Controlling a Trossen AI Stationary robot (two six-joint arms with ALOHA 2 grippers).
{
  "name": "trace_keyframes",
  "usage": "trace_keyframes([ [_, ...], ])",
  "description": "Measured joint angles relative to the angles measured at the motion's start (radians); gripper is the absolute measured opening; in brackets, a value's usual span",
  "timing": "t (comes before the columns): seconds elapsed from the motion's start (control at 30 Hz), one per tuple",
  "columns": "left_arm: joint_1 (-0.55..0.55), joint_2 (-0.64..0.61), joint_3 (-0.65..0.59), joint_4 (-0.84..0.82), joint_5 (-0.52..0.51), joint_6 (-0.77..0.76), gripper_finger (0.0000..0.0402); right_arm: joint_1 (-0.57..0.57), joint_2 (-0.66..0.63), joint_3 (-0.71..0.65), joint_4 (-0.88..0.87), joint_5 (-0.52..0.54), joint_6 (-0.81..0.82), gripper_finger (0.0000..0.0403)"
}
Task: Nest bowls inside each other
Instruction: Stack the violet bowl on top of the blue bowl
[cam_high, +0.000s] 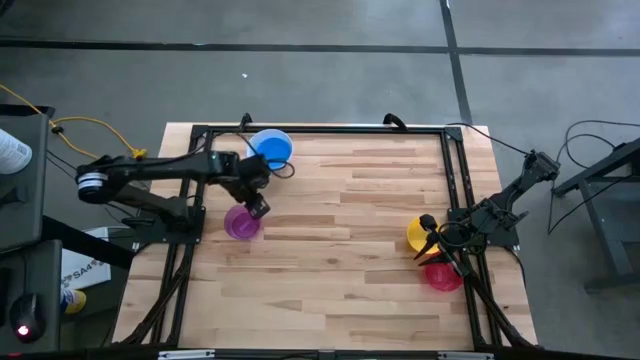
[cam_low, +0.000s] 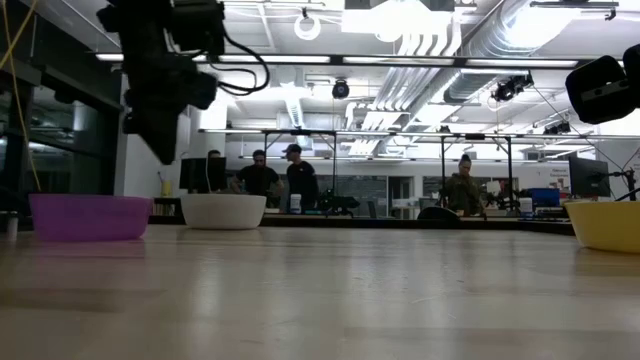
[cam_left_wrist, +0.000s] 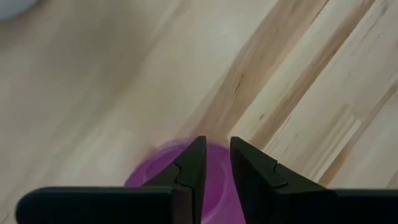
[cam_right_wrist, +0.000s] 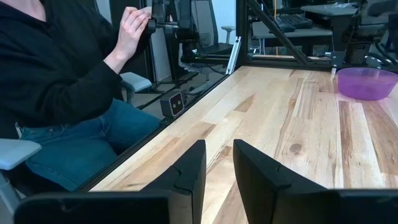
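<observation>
A purple bowl (cam_high: 240, 224) stands upright on its base at the table's left side. It shows again in the low view (cam_low: 90, 216) and under the fingers in the left wrist view (cam_left_wrist: 163, 171). My left gripper (cam_high: 258, 206) hangs just above its far-right rim, pointing steeply down, clear of it. Its fingers (cam_left_wrist: 214, 155) are a narrow gap apart with nothing between. A blue bowl (cam_high: 270, 148) sits at the far left, and a white bowl (cam_low: 223, 210) shows there in the low view. My right gripper (cam_high: 430, 240) waits at the right beside a yellow bowl (cam_high: 418, 233) and a red-pink bowl (cam_high: 443, 276). It points level, narrowly open (cam_right_wrist: 217, 155) and empty.
A black frame (cam_high: 320, 130) runs around the wooden table top. The middle of the table (cam_high: 340, 230) is bare wood. A seated person (cam_right_wrist: 68, 81) is close to the table's edge beside my right arm, and more people stand in the room behind (cam_low: 290, 175).
</observation>
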Motion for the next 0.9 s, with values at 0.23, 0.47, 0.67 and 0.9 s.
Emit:
trace_keyframes([
  [0.23,-0.009,-0.077,-0.057,-0.048,-0.006,0.017,0.0074,0.000,0.000,0.000,0.000,0.000,0.000,0.0075],
  [0.47,-0.009,-0.133,-0.103,-0.054,-0.025,0.087,0.0074,0.000,0.000,0.000,0.000,0.000,0.000,0.0075],
  [0.67,-0.009,-0.137,-0.135,-0.058,-0.060,0.082,0.0074,0.000,0.000,0.000,0.000,0.000,0.000,0.0075],
  [0.9,-0.009,-0.137,-0.145,-0.056,-0.066,0.100,0.0075,0.000,0.000,0.000,0.000,0.000,0.000,0.0075],
])
